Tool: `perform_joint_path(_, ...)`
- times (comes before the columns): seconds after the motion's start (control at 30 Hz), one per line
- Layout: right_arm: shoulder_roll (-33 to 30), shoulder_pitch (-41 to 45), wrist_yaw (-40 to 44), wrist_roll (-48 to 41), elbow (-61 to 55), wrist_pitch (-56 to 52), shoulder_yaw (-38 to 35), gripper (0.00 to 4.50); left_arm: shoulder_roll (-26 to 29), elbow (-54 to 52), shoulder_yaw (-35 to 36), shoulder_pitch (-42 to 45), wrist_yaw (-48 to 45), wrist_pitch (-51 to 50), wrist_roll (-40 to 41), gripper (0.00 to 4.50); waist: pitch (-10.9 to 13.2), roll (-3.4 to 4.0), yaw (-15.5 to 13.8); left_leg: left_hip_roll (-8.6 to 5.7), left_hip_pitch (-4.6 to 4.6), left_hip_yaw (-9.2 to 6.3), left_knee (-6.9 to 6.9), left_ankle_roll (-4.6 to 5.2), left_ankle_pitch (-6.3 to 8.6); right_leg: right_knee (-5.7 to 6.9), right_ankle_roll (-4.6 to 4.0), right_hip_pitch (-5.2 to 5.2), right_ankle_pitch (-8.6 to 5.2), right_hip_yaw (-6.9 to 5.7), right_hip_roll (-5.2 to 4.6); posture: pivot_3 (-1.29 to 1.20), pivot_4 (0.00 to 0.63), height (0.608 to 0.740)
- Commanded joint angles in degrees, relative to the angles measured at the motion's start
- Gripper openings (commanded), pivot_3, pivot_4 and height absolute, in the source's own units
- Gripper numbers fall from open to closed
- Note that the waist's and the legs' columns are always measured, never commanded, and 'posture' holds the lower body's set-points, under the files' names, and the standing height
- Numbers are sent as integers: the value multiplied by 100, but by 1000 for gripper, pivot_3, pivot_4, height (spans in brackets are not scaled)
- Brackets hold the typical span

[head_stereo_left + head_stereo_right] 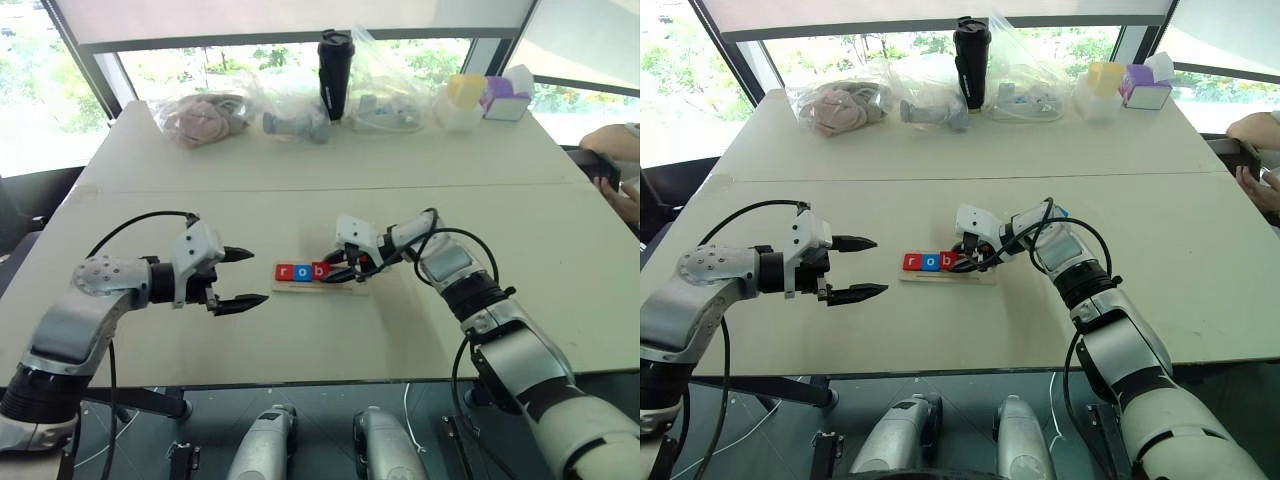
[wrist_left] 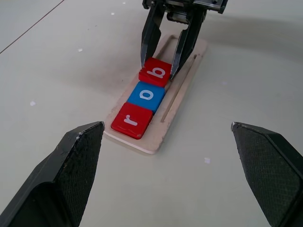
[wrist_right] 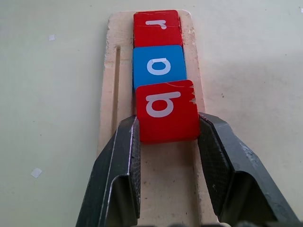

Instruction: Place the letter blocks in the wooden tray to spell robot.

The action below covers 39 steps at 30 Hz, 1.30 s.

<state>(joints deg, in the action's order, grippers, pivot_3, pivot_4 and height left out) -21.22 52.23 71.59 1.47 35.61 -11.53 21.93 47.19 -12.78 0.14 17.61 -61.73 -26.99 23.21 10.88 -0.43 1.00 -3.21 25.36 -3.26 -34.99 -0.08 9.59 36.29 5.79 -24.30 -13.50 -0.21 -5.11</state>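
Left pincer (image 1: 246,277) gapes; right pincer (image 3: 168,135) grips "b" block (image 3: 165,111) (after "r", "o").

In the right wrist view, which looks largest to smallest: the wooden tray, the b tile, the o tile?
1. wooden tray
2. red b tile
3. blue o tile

The b tile is nearer the camera, so both tiles may be equal.
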Motion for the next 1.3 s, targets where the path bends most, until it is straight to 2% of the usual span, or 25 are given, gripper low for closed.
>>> perform_joint_path(0.03, -100, 35, 124, -58, -333, -54, -118, 1145, 3, 8, 21, 58, -31, 127, -23, 4500, 0, 0, -1, 0, 0, 0, 0, 0, 0, 0, 0, 0, 0, 0, 0, 0, 150, 740)
perform_joint_path(0.57, -158, -175, 62, -105, -846, -413, -153, 1145, -67, 178, -101, 114, -69, 311, -152, 4500, 0, 0, -5, 0, 0, 0, 0, 0, 0, 2, 0, -2, 0, 1, 0, 0, 150, 740)
perform_joint_path(0.77, -147, -151, -1, -107, -790, -390, -159, 4055, -77, 189, -104, 117, -66, 308, -163, 4500, 0, 0, -5, 0, 1, 0, 0, 0, 0, 2, -1, -2, 0, 1, -1, 0, 150, 740)
perform_joint_path(1.03, -230, -62, -386, -168, -925, -334, -467, 4055, -53, 163, -90, 105, -39, 298, -165, 4500, 0, 0, -12, 0, 1, 0, 0, -1, 0, 2, -1, -2, 0, 1, -1, 0, 150, 740)
perform_joint_path(1.2, -507, -245, -1129, -219, -1274, -247, -1068, 4055, -66, -23, -11, 65, 1, 172, -14, 4500, 0, 0, -26, 0, 2, 1, -1, -6, 4, 2, -3, -2, -1, 1, -3, 0, 150, 740)
perform_joint_path(1.3, -557, -352, -1762, -369, -1541, -672, -1616, 4055, -148, -212, 109, 99, 54, -40, 256, 4500, 0, 0, -22, 0, 2, 0, 1, -5, 3, 2, -4, -2, -2, 2, -3, 0, 150, 740)
